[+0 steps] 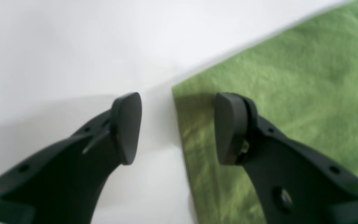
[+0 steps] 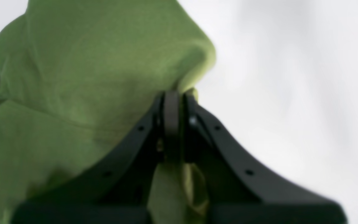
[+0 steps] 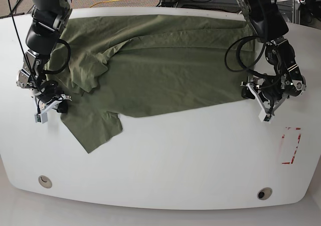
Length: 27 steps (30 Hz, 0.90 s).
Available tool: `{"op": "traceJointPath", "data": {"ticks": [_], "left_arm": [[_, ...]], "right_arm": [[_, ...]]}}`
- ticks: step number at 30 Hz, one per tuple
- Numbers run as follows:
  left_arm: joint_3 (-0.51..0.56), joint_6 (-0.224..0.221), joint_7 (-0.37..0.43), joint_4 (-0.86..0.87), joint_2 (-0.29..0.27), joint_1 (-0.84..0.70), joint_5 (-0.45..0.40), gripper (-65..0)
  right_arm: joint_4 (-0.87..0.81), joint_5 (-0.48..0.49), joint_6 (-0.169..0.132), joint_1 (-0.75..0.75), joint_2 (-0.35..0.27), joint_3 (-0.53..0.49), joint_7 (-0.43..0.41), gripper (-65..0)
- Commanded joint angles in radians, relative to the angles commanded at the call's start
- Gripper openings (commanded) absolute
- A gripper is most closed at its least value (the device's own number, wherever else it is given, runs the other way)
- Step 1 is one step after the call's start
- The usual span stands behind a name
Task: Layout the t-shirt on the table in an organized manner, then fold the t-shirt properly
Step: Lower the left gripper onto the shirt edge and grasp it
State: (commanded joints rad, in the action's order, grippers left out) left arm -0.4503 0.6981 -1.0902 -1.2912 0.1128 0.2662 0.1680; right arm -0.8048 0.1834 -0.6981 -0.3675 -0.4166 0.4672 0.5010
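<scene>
The olive-green t-shirt (image 3: 160, 70) lies spread and wrinkled across the far half of the white table (image 3: 175, 160), with one sleeve (image 3: 95, 128) reaching toward the front left. My right gripper (image 3: 47, 109) is at the shirt's left edge. In the right wrist view it (image 2: 174, 102) is shut on a bunched fold of the shirt (image 2: 89, 77). My left gripper (image 3: 264, 110) is at the shirt's right front corner. In the left wrist view it (image 1: 177, 127) is open, one finger over the bare table and the other over the cloth (image 1: 291, 93).
A red tape rectangle (image 3: 290, 145) marks the table at the right. Two round grommet holes (image 3: 44, 181) (image 3: 264, 193) sit near the front edge. Cables and floor lie beyond the table's far edge.
</scene>
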Motion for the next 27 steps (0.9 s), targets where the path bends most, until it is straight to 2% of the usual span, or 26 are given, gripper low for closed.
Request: {"op": "traceJointPath", "data": {"ticks": [8, 11, 13, 16, 22, 27], "left_arm": [[0.003, 0.000, 0.000, 0.048, -0.014, 0.023, 0.000, -31.7], [0.046, 0.000, -0.002, 0.043, -0.025, 0.020, -0.002, -41.0], [0.095, 0.000, -0.002, 0.041, -0.025, 0.017, 0.000, -52.8], [0.140, 0.000, -0.003, 0.035, -0.025, 0.015, 0.002, -61.0], [0.204, 0.000, -0.041, -0.089, -0.023, -0.020, 0.002, -60.7], [0.290, 0.000, -0.041, -0.272, -0.020, -0.069, -0.002, -60.7]], "right_arm": [[-0.018, 0.000, 0.000, 0.009, 0.000, 0.000, 0.002, -64.2], [-0.018, 0.000, 0.000, 0.009, 0.000, 0.000, 0.002, -64.2], [-0.018, 0.000, 0.000, 0.009, 0.000, 0.000, 0.002, -64.2], [-0.018, 0.000, 0.000, 0.009, 0.000, 0.000, 0.002, -64.2], [-0.018, 0.000, 0.000, 0.009, 0.000, 0.000, 0.002, -64.2], [-0.018, 0.000, 0.000, 0.011, 0.000, 0.000, 0.002, -64.2]]}}
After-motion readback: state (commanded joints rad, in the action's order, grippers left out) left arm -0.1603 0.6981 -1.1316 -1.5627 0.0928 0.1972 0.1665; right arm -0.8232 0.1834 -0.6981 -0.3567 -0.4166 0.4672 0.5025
